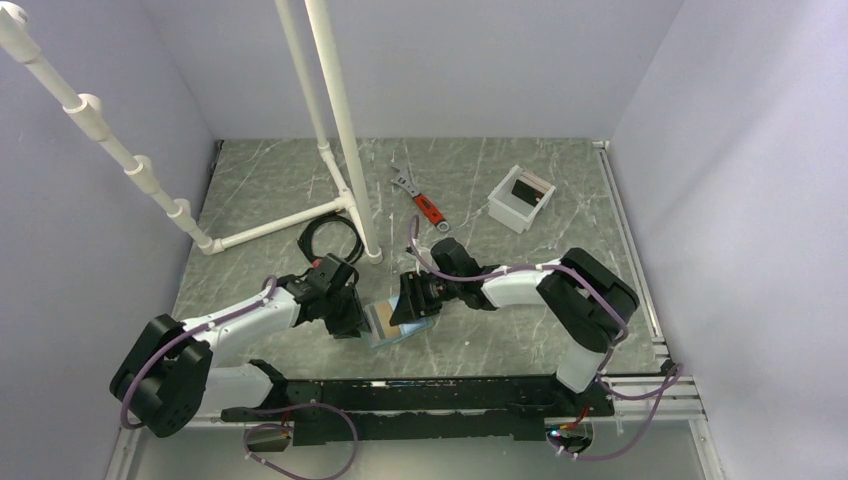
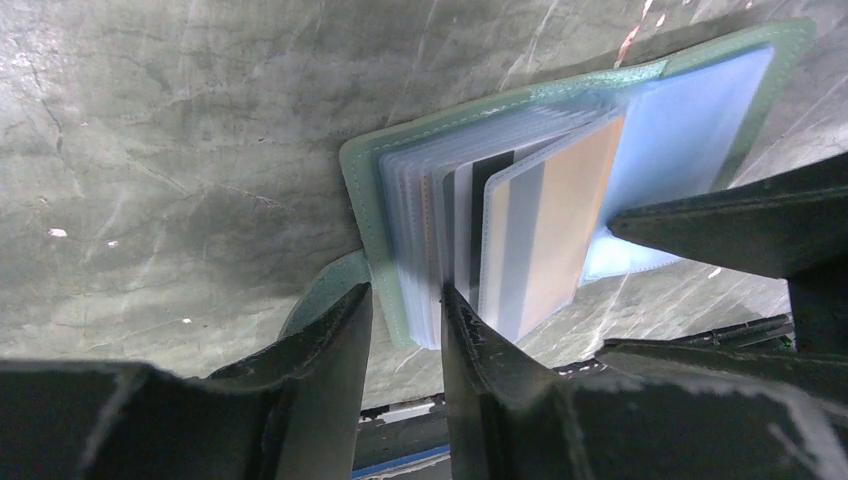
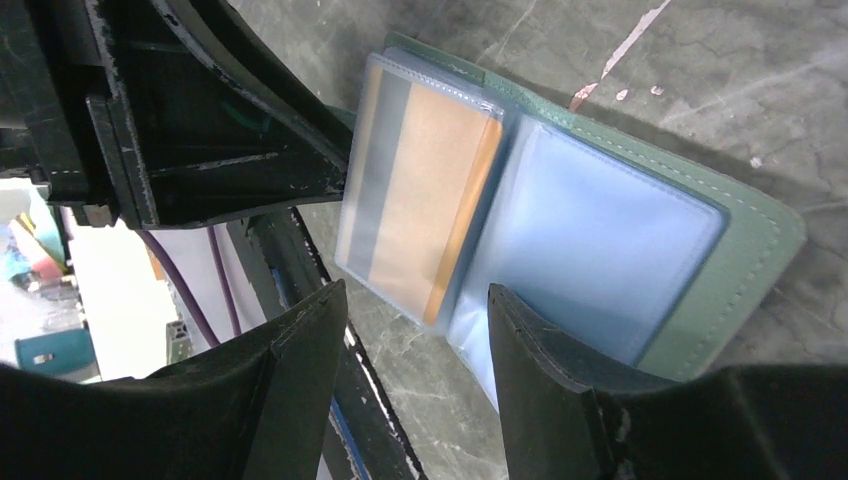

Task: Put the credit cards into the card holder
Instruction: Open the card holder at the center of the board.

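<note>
The grey-green card holder (image 1: 388, 327) lies open on the table between my two grippers. In the left wrist view its clear sleeves fan out from the cover (image 2: 360, 200). A tan-brown credit card (image 3: 425, 190) sits inside one sleeve, and a light blue credit card (image 3: 600, 240) fills the sleeve beside it against the cover. My left gripper (image 2: 405, 295) pinches the cover's edge and several sleeves, both fingers touching them. My right gripper (image 3: 415, 300) is open at the holder's near edge, with one finger over the blue sleeve's corner and the sleeves' edges between the tips.
At the back right stands a white square tub (image 1: 521, 197). A red-handled wrench (image 1: 420, 198) lies to its left. A white pipe frame (image 1: 345, 130) rises at the back, with a black cable coil (image 1: 325, 235) by it. A black rail (image 1: 420, 395) runs along the near edge.
</note>
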Available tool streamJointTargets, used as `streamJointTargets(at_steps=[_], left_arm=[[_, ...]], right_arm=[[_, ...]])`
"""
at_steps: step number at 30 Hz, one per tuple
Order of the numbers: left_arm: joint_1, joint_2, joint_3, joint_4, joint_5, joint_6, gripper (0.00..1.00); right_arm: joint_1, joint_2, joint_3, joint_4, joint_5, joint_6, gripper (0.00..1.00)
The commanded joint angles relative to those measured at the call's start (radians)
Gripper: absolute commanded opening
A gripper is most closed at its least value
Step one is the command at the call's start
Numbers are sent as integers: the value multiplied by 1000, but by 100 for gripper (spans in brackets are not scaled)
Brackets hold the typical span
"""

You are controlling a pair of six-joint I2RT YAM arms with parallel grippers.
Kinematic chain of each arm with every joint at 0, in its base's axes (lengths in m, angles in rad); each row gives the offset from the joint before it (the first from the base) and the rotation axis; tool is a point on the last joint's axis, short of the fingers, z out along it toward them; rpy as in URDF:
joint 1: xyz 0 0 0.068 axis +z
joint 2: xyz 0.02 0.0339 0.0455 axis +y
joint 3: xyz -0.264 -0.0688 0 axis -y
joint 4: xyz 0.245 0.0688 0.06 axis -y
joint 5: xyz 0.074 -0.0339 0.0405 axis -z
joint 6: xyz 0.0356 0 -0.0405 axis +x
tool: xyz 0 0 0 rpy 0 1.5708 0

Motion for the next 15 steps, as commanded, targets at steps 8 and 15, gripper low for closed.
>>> streamJointTargets(at_steps=[8,15], left_arm=[[-3,0,-67,-77,-71,-11,34],[-3,-66,-79,-114,-79,-18,34]], right_arm=[[3,83,43,170,-125,68,52],[3,79,42,204,-156,97,40]])
